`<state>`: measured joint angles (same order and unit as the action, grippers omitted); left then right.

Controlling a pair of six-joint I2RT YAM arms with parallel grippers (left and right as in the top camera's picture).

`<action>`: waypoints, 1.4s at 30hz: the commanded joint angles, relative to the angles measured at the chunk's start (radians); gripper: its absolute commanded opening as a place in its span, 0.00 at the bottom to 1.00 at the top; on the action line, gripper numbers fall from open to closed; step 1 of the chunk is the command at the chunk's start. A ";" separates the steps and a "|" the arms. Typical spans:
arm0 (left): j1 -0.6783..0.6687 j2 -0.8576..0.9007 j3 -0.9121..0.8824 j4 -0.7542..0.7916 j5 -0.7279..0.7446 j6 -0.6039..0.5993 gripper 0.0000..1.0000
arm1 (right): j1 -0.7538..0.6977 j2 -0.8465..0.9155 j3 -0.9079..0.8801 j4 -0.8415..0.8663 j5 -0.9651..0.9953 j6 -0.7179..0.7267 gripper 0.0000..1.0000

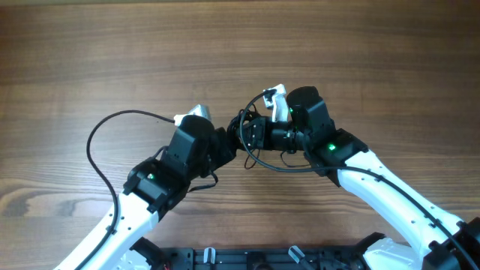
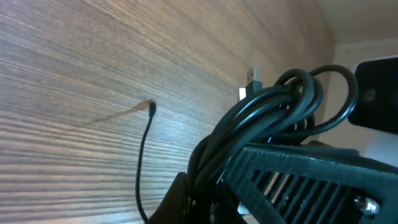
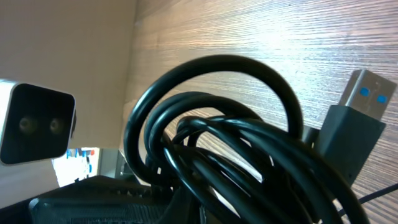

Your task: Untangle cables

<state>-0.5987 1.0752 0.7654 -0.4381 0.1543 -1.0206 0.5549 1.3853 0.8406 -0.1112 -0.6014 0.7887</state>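
The left gripper [image 1: 231, 144] and right gripper [image 1: 252, 136] were each closed narrowly on the coiled cables [image 3: 217, 62], mid-table [image 1: 225, 45]. One USB plug [image 3: 364, 106] showed a blue insert.

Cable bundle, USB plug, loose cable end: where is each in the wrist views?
cable bundle [image 3: 214, 64], right wrist view, top of the outermost loop.
USB plug [image 3: 368, 96], right wrist view, metal shell with the blue insert.
loose cable end [image 2: 152, 107], left wrist view, tip of its tiny plug.
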 commanded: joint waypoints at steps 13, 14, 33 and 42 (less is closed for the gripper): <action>0.147 -0.061 0.024 -0.101 0.274 0.582 0.04 | -0.116 -0.187 0.003 -0.158 -0.029 -0.435 0.65; 0.147 -0.061 0.024 -0.101 0.351 0.653 0.04 | -0.116 -0.180 0.003 -0.158 -0.029 -0.452 0.65; 0.365 -0.061 0.024 -0.163 0.528 0.843 0.04 | -0.118 -0.192 0.003 -0.192 -0.047 -0.500 0.83; 0.426 -0.054 0.024 -0.189 0.721 0.988 0.04 | -0.116 -0.175 0.003 -0.140 -0.047 -0.475 0.85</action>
<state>-0.1799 1.0317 0.7677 -0.6224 0.7918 -0.0883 0.4374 1.2118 0.8402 -0.2714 -0.6502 0.3046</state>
